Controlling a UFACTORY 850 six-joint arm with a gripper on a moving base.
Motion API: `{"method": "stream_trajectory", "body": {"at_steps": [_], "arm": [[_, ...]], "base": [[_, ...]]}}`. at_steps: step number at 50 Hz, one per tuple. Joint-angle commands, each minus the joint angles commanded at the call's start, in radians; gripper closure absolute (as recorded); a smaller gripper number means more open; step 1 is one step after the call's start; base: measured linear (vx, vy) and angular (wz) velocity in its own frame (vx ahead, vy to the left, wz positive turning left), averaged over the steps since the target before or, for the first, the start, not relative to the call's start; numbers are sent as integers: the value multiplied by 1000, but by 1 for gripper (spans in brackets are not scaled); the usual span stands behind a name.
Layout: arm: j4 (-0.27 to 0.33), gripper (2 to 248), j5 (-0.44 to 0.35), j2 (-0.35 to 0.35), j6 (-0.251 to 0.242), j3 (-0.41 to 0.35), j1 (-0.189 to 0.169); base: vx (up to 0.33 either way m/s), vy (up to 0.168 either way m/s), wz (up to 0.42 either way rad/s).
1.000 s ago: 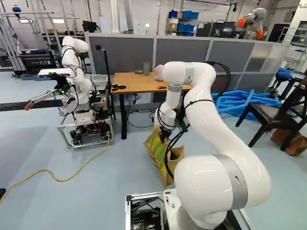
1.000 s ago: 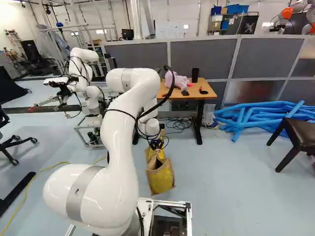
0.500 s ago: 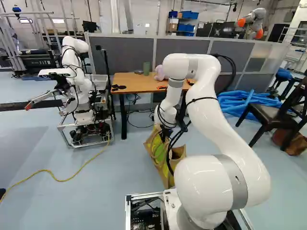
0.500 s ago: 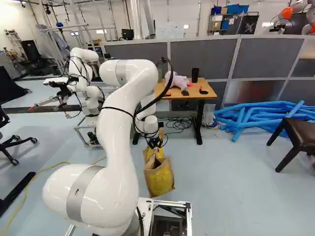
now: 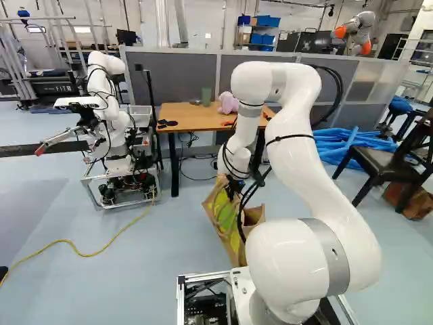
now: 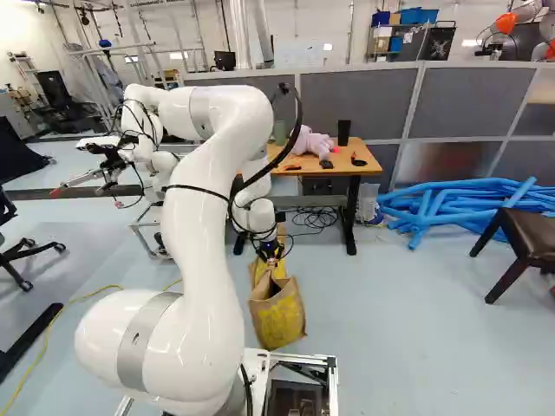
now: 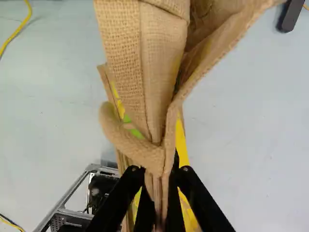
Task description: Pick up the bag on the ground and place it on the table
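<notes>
Nearest, the arm point(image 5: 298, 149) reaches forward and down from the base to the bag point(image 6: 279, 322), which is a tan burlap one with yellow and green panels. Pincer point(image 7: 160, 179): nearly closed, the two fingers kept apart only by the gathered cloth at the bag's top. Cloth is touched from both sides, so judged a true grip; a curled fold of burlap point(image 7: 129, 143) lies just ahead of the fingertips. Bag location: low, ahead of the base and short of the counter point(image 5: 188, 120), mouth partly open. Whether its bottom bears on the floor point(image 6: 381, 303) or hangs just above, cannot tell. Step in hand, as judged: grasp made, lift starting or due. Next move: raise until the bottom clears the counter edge, then carry forward and set down. Risk: the bag could swing, or catch its bottom on that edge. Farther, on the counter, a pink soft toy point(image 5: 228, 103) sits beside a green cup point(image 5: 206, 97); set-down should avoid both. Behind stand grey partitions point(image 6: 355, 104).
</notes>
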State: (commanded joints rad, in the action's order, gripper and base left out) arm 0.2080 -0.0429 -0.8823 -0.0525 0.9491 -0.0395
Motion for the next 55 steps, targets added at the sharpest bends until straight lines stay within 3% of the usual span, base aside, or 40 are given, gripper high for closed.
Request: {"method": "stream_trajectory", "body": {"at_steps": [55], "arm": [[0,228,67,251,0,-178,-1]], "base": [[0,0,0]]}}
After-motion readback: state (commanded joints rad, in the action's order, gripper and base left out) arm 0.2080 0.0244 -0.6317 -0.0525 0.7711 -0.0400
